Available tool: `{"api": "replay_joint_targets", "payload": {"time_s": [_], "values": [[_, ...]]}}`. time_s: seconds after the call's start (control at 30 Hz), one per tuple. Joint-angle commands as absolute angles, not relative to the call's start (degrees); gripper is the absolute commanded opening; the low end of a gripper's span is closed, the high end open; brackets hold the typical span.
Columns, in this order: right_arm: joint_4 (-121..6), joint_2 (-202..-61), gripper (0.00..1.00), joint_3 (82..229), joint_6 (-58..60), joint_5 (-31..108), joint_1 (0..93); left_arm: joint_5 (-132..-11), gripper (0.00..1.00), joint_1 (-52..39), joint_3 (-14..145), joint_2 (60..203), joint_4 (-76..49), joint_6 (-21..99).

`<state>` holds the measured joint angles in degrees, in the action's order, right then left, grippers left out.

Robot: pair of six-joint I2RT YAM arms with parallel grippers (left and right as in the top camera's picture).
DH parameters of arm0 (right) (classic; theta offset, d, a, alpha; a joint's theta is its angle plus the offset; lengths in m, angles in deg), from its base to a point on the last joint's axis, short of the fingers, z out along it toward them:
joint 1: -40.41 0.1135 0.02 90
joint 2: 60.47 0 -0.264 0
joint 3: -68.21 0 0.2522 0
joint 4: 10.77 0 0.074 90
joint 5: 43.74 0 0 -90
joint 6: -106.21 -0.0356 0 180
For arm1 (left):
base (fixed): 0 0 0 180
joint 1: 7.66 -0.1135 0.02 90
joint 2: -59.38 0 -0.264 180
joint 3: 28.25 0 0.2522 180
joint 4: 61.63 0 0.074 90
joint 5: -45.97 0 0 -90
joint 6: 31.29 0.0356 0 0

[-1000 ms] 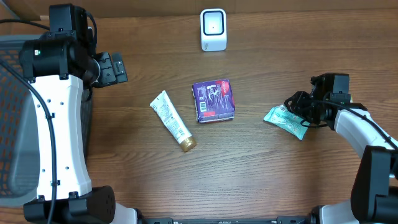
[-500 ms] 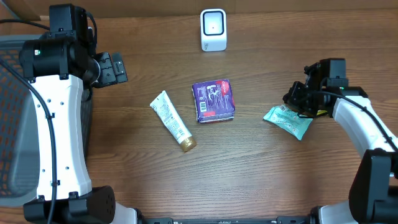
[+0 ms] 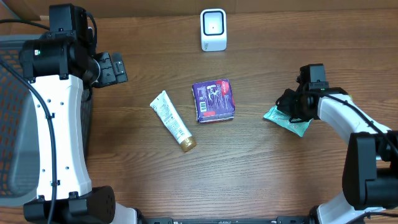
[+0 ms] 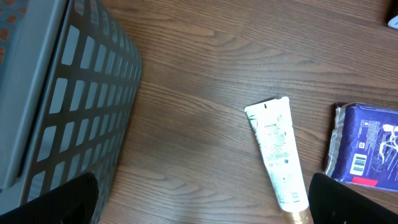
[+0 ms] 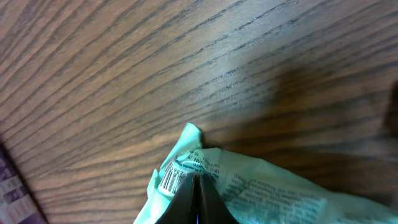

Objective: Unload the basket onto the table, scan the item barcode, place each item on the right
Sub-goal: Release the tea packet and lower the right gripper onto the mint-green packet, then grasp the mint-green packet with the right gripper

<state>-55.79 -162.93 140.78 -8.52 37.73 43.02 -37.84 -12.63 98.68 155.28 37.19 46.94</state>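
R gripper (image 5: pixel 198 198) pinched shut on teal packet (image 5: pixel 267 186) edge, right by its barcode (image 5: pixel 171 179). L gripper (image 3: pixel 115 68) spread wide above table (image 3: pixel 249 162).

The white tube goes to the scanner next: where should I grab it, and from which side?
Probably mid-body on the white tube, straight down from above, closing across its narrow width. It lies flat and diagonal, so the long sides are both free; the gold cap end is small and round.
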Motion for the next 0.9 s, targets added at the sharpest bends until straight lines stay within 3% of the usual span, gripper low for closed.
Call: {"api": "replay_joint_targets", "payload": {"time_s": [0.0, 0.33, 0.63, 0.73, 0.8, 0.87], "values": [[-56.03, -165.40, 0.04, 140.10, -9.02, 40.11, 42.98, -37.95, 0.99, -12.52, 98.48, 155.30, 37.14, 48.02], [-56.86, -165.40, 0.04, 141.39, 10.74, 27.04, 47.50, -37.95, 1.00, -12.52, 98.48, 155.30, 37.16, 48.02], [-70.48, -165.37, 0.05, 155.16, 10.06, 24.24, 49.07, -37.95, 1.00, -12.52, 98.48, 155.30, 37.16, 48.02], [-79.46, -165.37, 0.17, 163.03, 10.85, 24.44, 47.19, -37.95, 0.99, -12.52, 98.48, 155.30, 37.16, 48.02], [-83.38, -165.37, 0.32, 165.89, 11.83, 25.16, 46.08, -37.95, 0.99, -12.52, 98.48, 155.30, 37.16, 48.02], [-87.05, -165.37, 0.58, 167.60, 11.81, 27.67, 44.51, -37.95, 1.00, -12.52, 98.48, 155.30, 37.16, 48.02]]}}
